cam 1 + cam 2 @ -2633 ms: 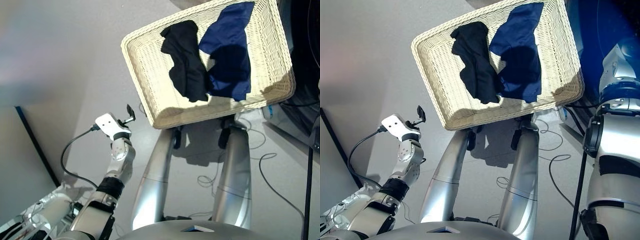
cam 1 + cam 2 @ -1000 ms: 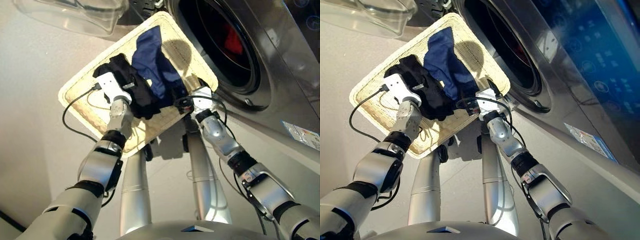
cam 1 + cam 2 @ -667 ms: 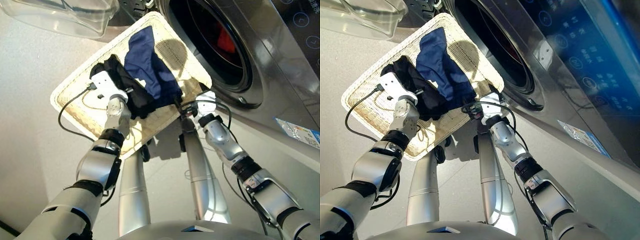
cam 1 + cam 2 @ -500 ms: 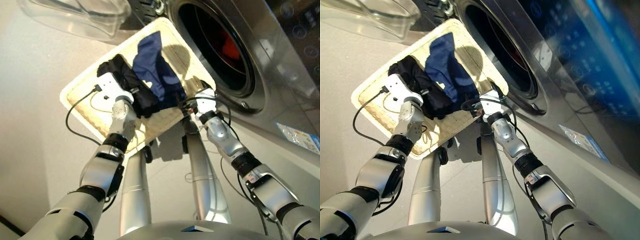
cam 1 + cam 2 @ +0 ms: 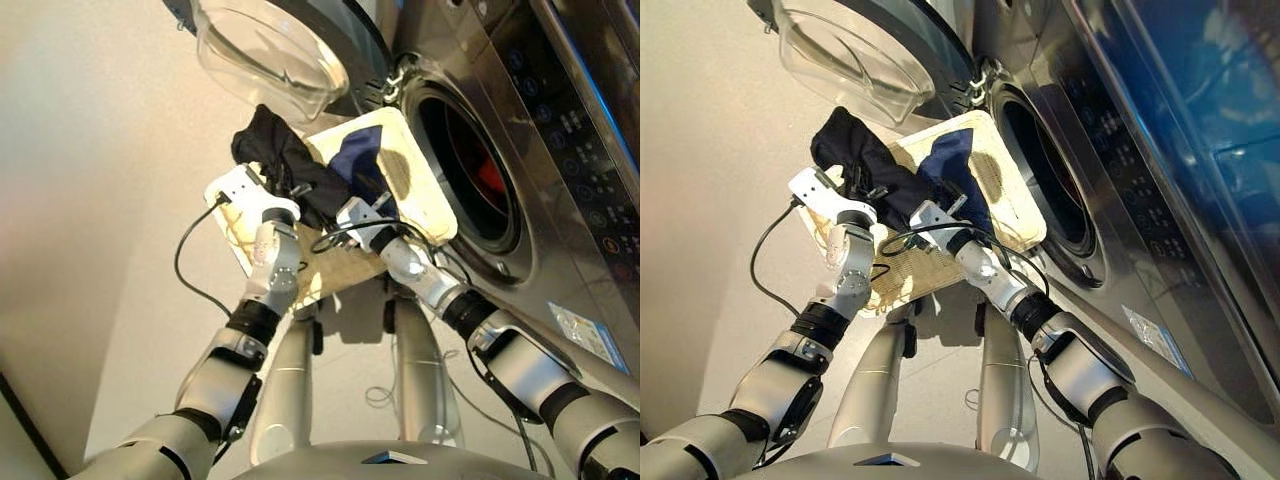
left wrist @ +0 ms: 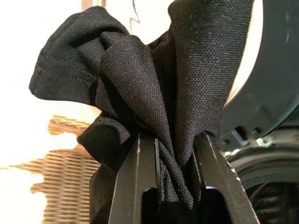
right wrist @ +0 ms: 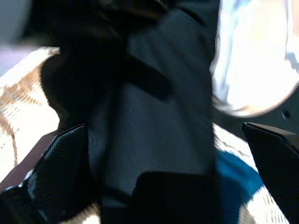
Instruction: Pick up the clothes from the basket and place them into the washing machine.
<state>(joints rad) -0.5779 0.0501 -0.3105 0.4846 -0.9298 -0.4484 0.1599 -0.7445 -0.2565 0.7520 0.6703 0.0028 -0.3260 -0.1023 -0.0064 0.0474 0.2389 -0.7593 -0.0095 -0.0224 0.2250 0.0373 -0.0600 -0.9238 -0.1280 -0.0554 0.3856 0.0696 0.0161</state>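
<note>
The left gripper (image 6: 170,154) is clamped on the black garment (image 5: 285,165), a fold of it pinched between both fingers (image 6: 140,172); the cloth is bunched and lifted above the left edge of the basket (image 5: 425,205). Behind and above it hangs the open door (image 5: 270,50) of the washing machine (image 5: 530,130), its clear bulging glass just beside the raised black cloth. A black cable (image 5: 195,270) loops from the left wrist. The navy garment (image 5: 355,160) lies in the middle of the basket, touching the black one. The right gripper (image 7: 154,140) is spread wide, its fingers (image 7: 56,158) on either side of dark cloth but not pressing it, over the middle of the basket. To the right, the porthole (image 5: 475,175) stands open, and the red-orange garment (image 5: 490,180) lies inside the drum. A sticker (image 5: 585,335) sits low on the machine's front.
</note>
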